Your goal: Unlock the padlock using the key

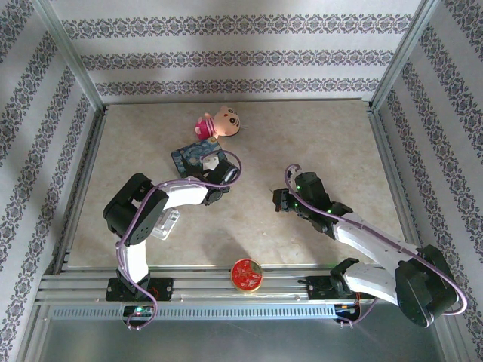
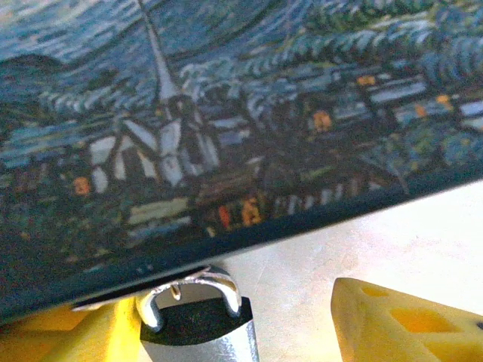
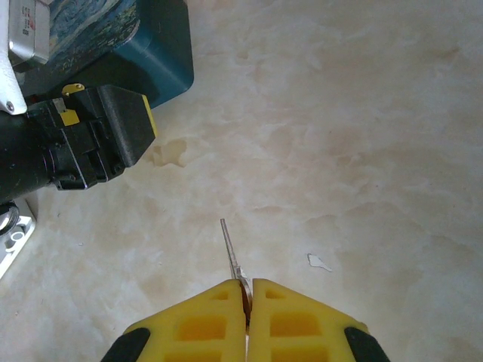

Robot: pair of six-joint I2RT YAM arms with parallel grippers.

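— While my right gripper is pinched shut on the key, its thin blade poking out ahead of the yellow fingers, I count the pick-up as done.

— And the left side?

— My left gripper stands open at the edge of the blue painted tin. The padlock sits between its fingers, black body down, with the silvery shackle closed and right up against the tin's edge. One finger looks to be touching the body. The other stands clear, with bare table between, so I wouldn't call it gripped.

— How close are key and lock?

— Well apart. From overhead, my right arm holds the key right of centre, while the left reaches to the tin, left of centre and farther back.

— So what's left?

— Most of it, I judge. I have to clamp the padlock steady, carry the key across, find the keyhole, which I cannot see, then insert and turn until the shackle springs.

— Any writing worth noting?

— None I can read. The tin shows a painted night village with a steeple and no lettering. A white label at the far left of the right wrist view has print too small to make out. The round red tin on the near rail shows only a pattern.
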